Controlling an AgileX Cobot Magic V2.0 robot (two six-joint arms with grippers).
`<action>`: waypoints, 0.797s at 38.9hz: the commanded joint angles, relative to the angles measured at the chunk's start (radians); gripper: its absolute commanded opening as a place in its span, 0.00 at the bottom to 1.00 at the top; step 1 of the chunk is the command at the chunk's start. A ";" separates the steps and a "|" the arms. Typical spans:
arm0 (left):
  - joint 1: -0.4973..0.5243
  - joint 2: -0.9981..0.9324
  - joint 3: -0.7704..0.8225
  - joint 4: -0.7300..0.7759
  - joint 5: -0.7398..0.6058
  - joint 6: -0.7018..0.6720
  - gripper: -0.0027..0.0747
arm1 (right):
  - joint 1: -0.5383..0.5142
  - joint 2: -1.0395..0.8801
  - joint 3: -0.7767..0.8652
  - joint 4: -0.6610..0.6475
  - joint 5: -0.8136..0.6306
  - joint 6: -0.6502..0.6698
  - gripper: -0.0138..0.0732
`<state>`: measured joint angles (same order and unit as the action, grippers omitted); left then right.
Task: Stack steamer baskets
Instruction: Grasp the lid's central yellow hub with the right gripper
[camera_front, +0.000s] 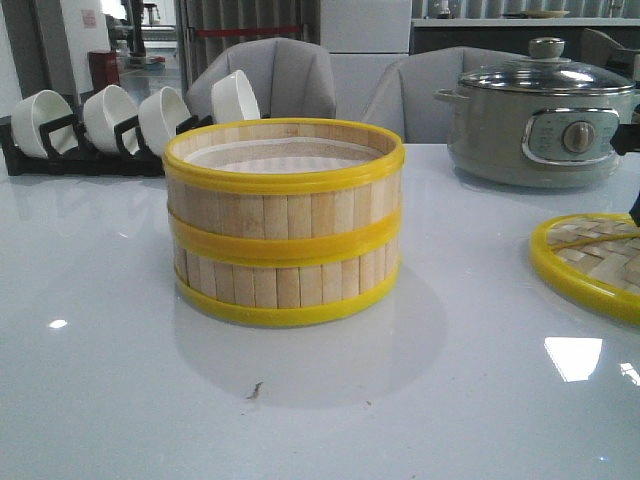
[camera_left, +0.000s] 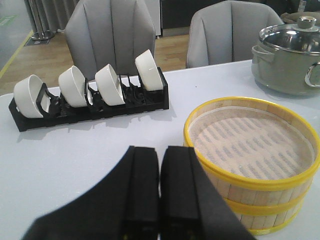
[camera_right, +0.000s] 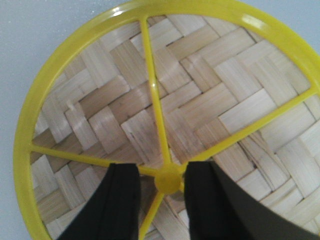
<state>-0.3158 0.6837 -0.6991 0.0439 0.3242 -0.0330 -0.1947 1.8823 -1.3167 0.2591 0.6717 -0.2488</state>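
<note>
Two steamer baskets (camera_front: 284, 222) are seen stacked one on the other at the middle of the white table (camera_front: 100, 400); each is round and shallow, walled with upright pale bamboo slats and bound by yellow plastic rims, so that three yellow bands are counted from top to bottom, the middle one being where the baskets meet. A bare slatted bamboo floor is seen inside the upper basket. One woven bamboo lid (camera_right: 165, 115) with a yellow rim and yellow spokes is found flat on the table to the right, apart from the stack. Four white bowls (camera_front: 110, 115) are held tilted in one black rack (camera_front: 80, 160) at the far left, and one grey pot (camera_front: 540, 125) with a glass lid is placed at the far right; two grey chairs (camera_front: 275, 75) are set behind the table. The left gripper (camera_left: 160, 185) is kept in the air near the stack with its fingers pressed together on nothing. The right gripper (camera_right: 160, 187) is held narrowly apart, its fingers on either side of the lid's central yellow hub (camera_right: 167, 181); whether the hub is actually gripped cannot be told.
</note>
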 joint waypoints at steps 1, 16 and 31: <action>0.002 0.000 -0.028 -0.008 -0.078 -0.012 0.15 | -0.005 -0.054 -0.034 -0.006 -0.036 -0.007 0.56; 0.002 0.000 -0.028 -0.008 -0.078 -0.012 0.15 | -0.005 -0.050 -0.034 -0.006 -0.050 -0.007 0.56; 0.002 0.000 -0.028 -0.008 -0.078 -0.012 0.15 | -0.005 -0.031 -0.034 -0.006 -0.047 -0.007 0.55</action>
<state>-0.3158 0.6837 -0.6991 0.0439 0.3242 -0.0330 -0.1947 1.8976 -1.3167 0.2569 0.6538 -0.2488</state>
